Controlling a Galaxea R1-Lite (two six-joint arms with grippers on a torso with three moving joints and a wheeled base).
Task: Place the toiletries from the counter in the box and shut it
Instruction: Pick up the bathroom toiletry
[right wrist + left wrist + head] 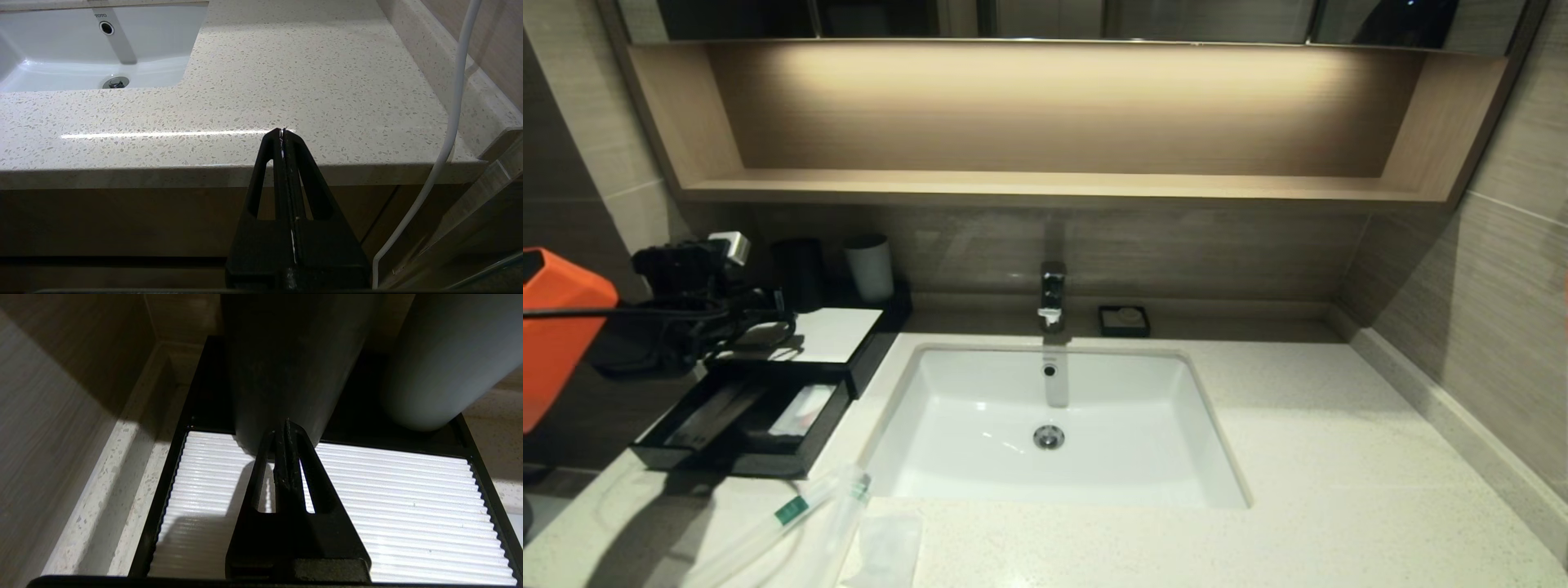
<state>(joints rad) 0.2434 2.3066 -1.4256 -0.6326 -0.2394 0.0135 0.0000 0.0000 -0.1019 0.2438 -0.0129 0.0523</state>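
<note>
The black box with its white top panel [837,333] sits at the counter's left, and its drawer [810,439] is pulled out towards me. In the drawer lie a long packet [715,412] and a white sachet [805,408]. On the counter [1258,457] near the front edge lie long clear packets, one with a green label [791,510], and a flat translucent sachet [886,547]. My left gripper [772,322] hovers shut and empty over the ribbed white panel [388,506]; its tips [287,428] almost reach the dark cup [290,355]. My right gripper [283,132] is shut and parked above the counter's front edge.
A dark cup [799,273] and a pale cup [870,268] stand on the box's back end. The white sink [980,425], faucet [1052,294] and small black soap dish [1124,320] lie to the right. A white cable [449,122] hangs beside the right gripper.
</note>
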